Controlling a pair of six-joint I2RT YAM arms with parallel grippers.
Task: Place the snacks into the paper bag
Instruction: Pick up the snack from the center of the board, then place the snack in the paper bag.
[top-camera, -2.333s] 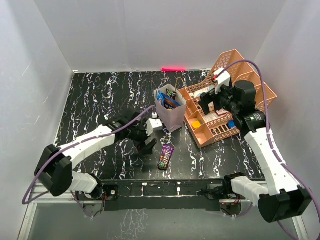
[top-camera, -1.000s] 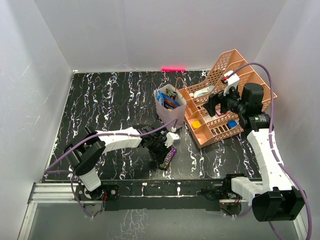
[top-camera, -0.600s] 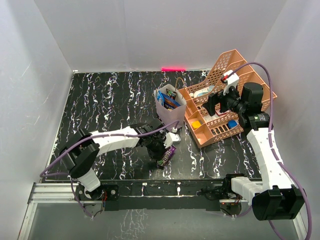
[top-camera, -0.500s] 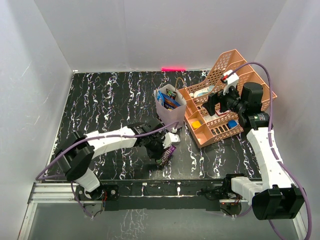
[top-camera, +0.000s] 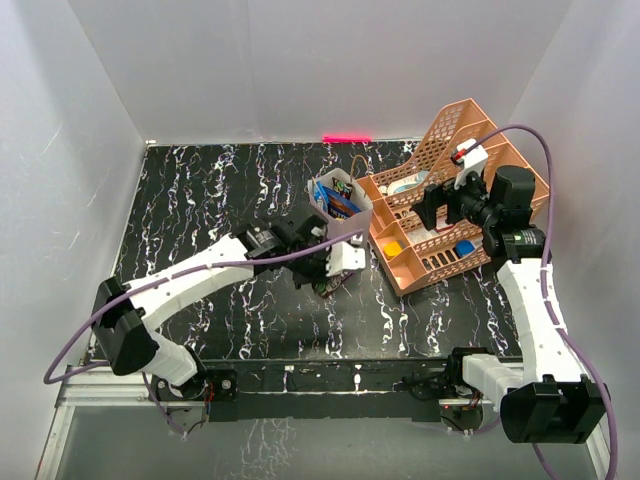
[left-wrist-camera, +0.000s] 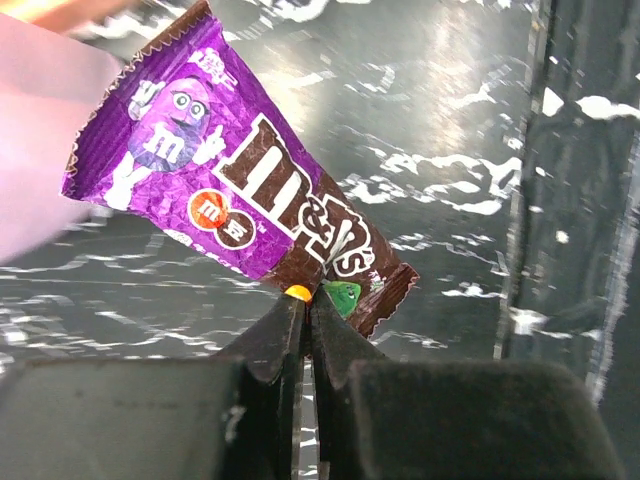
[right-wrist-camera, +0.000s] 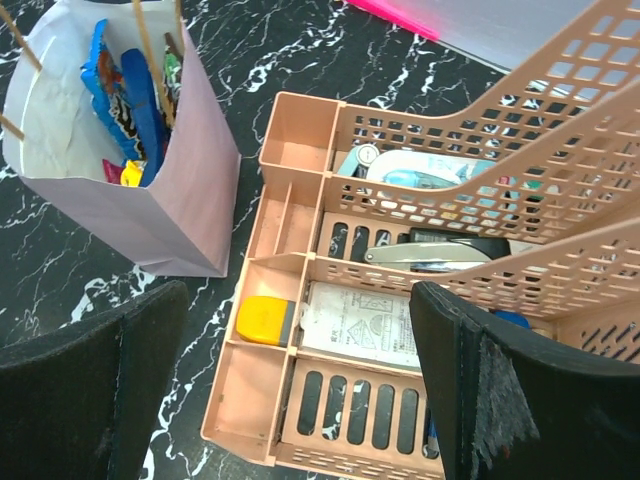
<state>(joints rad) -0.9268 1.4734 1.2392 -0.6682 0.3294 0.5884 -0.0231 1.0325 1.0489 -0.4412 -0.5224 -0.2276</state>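
My left gripper (left-wrist-camera: 305, 300) is shut on the brown end of a purple-brown snack packet (left-wrist-camera: 250, 190), which hangs in the air above the table. In the top view this gripper (top-camera: 337, 265) is just in front of the paper bag (top-camera: 345, 228). The bag stands upright, pale pinkish-white with tan handles, and its side shows blurred at the left of the left wrist view (left-wrist-camera: 35, 130). Several snacks (right-wrist-camera: 125, 95), blue among them, stick up inside the bag (right-wrist-camera: 165, 205). My right gripper (right-wrist-camera: 300, 385) hangs open and empty over the salmon organiser, to the right of the bag (top-camera: 432, 205).
A salmon-pink mesh organiser (top-camera: 415, 275) with tilted tiers stands right of the bag, touching or nearly touching it. It holds a yellow block (right-wrist-camera: 265, 322), a white card, a stapler and other office items. White walls enclose the black marbled table (top-camera: 200, 200).
My left gripper closed on the purple packet lying on the table, then lifted it up and back toward the front of the bag. The right arm has barely shifted.
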